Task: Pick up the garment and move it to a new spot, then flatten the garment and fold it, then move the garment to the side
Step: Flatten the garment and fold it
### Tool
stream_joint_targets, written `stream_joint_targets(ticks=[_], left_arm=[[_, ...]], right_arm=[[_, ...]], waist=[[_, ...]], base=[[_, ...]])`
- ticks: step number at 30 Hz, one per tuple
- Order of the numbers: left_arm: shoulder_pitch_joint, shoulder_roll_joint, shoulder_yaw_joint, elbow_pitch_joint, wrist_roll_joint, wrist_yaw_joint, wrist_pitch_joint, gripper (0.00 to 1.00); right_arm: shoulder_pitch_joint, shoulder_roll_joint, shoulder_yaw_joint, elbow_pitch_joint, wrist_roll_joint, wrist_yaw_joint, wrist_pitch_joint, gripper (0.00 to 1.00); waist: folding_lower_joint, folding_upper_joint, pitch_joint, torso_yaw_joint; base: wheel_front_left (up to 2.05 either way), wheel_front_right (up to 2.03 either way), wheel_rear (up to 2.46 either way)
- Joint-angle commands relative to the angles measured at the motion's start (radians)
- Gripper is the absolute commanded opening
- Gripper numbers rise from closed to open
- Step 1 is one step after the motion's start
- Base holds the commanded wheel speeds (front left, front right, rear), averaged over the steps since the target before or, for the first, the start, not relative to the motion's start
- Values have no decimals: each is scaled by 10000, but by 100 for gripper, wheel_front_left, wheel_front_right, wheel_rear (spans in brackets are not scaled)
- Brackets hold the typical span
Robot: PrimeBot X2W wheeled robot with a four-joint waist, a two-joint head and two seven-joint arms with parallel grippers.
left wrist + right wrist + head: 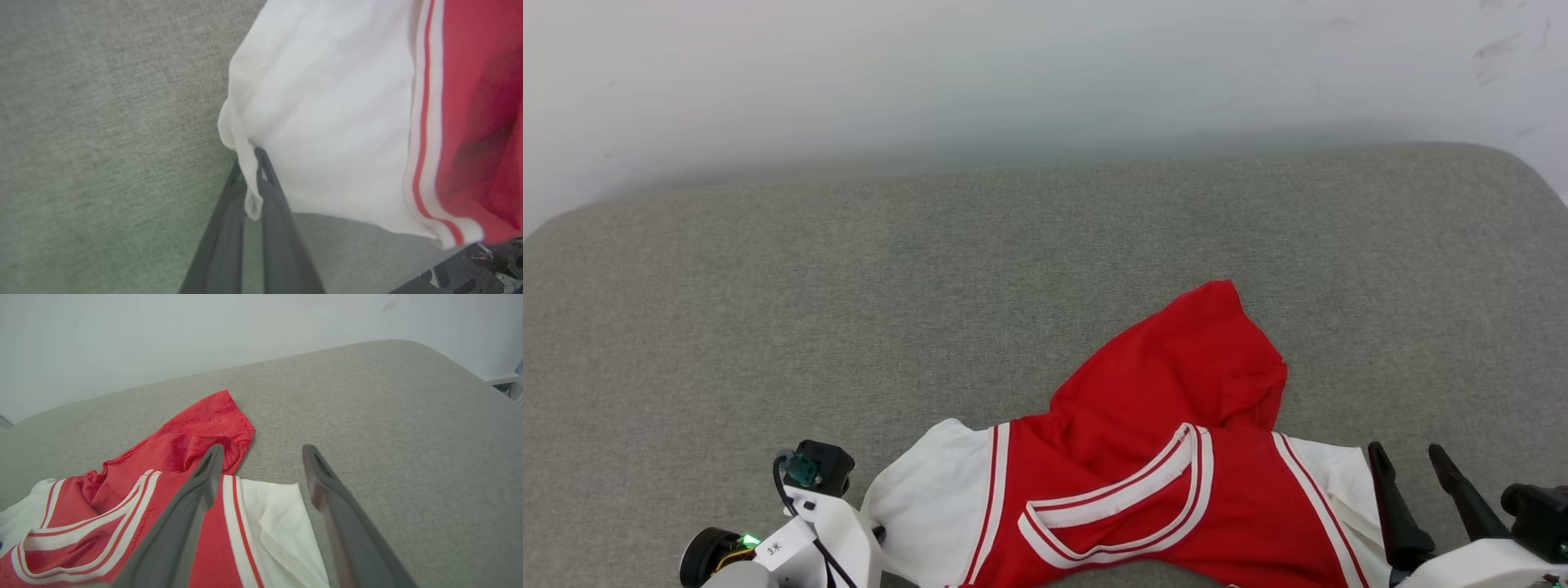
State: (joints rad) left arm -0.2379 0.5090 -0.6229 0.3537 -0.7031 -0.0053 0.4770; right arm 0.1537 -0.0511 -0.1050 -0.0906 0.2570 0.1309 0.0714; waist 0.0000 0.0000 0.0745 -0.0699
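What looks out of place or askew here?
The garment lies crumpled at the near edge of the grey surface, its red body bunched and twisted back. The left gripper pinches a white sleeve.

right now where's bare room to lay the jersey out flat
Free: grey pad between garment and wall, plus its left half. Crowded: near edge, with the garment, left gripper shut on its sleeve, right gripper open.

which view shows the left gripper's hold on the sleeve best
The left wrist view: the left gripper is shut on a fold of the sleeve, close up. The head view shows that sleeve beside the wrist, the pinch hidden. The right wrist view catches a corner of it.
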Motion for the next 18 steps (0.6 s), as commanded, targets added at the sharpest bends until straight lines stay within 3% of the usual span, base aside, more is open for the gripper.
stream_joint_targets(ticks=[1,5,10,18], left_arm=[[181,-153,23,-41,-21,133,-173,0],[251,18,409,-708,46,507,-757,0],[304,136,609,-1640,56,662,-1083,0],[240,272,600,-2939,313,922,-1238,0]], right_arm=[[3,13,-146,119,75,-3,116,100],[-21,13,-962,665,373,-3,741,100],[-256,-142,-1431,1227,424,-3,1876,100],[-1162,-1105,-867,1973,686,-3,4754,100]], waist=[[0,0,-44,102],[0,0,-102,364],[0,0,-7,756],[0,0,354,1135]], base=[[0,0,0],[0,0,0],[0,0,0],[0,0,0]])
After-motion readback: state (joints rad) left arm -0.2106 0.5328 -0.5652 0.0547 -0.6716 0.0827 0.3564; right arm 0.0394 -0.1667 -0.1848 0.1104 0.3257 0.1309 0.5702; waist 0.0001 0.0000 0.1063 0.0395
